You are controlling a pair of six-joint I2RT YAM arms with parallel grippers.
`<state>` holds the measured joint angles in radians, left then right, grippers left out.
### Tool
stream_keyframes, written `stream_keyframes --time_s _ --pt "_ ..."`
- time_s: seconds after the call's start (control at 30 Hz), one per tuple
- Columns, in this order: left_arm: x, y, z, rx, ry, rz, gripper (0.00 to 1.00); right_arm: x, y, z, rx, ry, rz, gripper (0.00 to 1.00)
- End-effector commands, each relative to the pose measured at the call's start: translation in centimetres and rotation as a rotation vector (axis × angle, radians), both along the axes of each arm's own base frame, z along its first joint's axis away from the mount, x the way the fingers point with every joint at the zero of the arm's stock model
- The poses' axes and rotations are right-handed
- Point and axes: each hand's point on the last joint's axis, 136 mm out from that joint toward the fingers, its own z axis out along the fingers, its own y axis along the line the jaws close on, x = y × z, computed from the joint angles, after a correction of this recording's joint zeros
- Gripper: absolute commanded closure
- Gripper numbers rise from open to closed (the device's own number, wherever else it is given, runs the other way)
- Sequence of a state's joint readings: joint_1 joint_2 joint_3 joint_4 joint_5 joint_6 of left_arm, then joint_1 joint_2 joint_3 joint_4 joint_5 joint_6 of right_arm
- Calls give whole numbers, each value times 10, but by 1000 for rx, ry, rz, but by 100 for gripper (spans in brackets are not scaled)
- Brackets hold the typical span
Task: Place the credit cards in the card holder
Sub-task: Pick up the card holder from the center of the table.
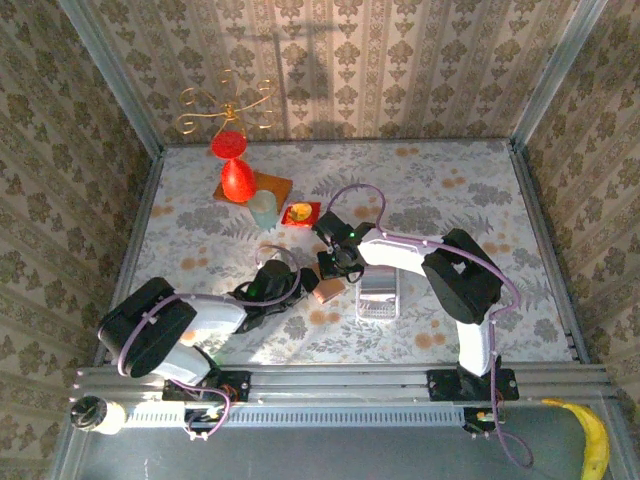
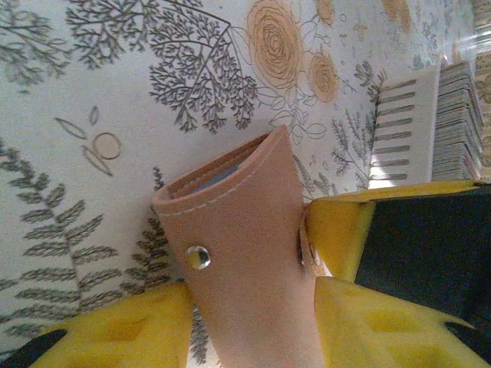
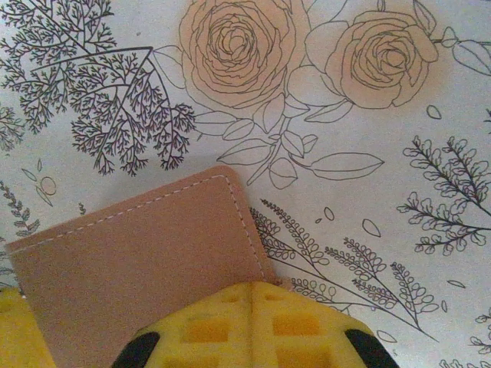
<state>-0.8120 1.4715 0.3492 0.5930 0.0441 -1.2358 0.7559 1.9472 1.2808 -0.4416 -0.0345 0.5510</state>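
step: holder held steady, loading cards | pinkish-tan leather card holder (image 1: 327, 290) mid-frame on table (image 1: 450, 200), grey-blue credit card (image 2: 219, 178) edge inside | left fingers (image 2: 115, 330) grasping holder's sides | right fingers (image 3: 230, 322) clenched at its edge | next: release right, fetch card from clear ribbed plastic tray (image 2: 403, 130)

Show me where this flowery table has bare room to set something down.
Bare: the far right corner of the table, beyond the right arm. Crowded: the middle, where left pincer and right pincer meet at the card holder beside the clear tray, and far left around the red ornament and cup.
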Motion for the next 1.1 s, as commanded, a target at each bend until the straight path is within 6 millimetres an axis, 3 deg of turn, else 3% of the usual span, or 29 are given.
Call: stream_keyframes --time_s 0.0,0.2,0.37,0.43,0.53,0.63,0.73,0.87,0.93,1.07 --pt "3 -19 8 -85 -4 -26 57 -18 -17 -20 -53 75 -17 100" --pt "6 -28 10 -143 -27 -40 69 -20 -18 -15 -31 70 -25 100" --pt "5 -25 20 -165 -60 -42 83 -21 -16 4 25 33 -37 100" --pt "4 -23 31 -161 -91 -58 89 -22 -14 22 74 3 -35 100" --pt "-1 -22 52 -131 -148 -111 96 -24 -11 54 166 -64 -27 90" --pt "-10 -10 70 -31 -202 -156 100 -28 -13 101 271 -164 -18 80" --pt "-20 5 95 72 -295 -186 100 -41 -15 151 376 -267 22 71" --pt "-35 15 137 63 -468 -223 100 -68 -12 204 463 -368 118 60" --pt "-43 17 157 34 -546 -233 100 -80 -11 220 485 -396 144 58" --pt "-54 15 182 -15 -631 -256 100 -93 -5 230 484 -401 181 53"
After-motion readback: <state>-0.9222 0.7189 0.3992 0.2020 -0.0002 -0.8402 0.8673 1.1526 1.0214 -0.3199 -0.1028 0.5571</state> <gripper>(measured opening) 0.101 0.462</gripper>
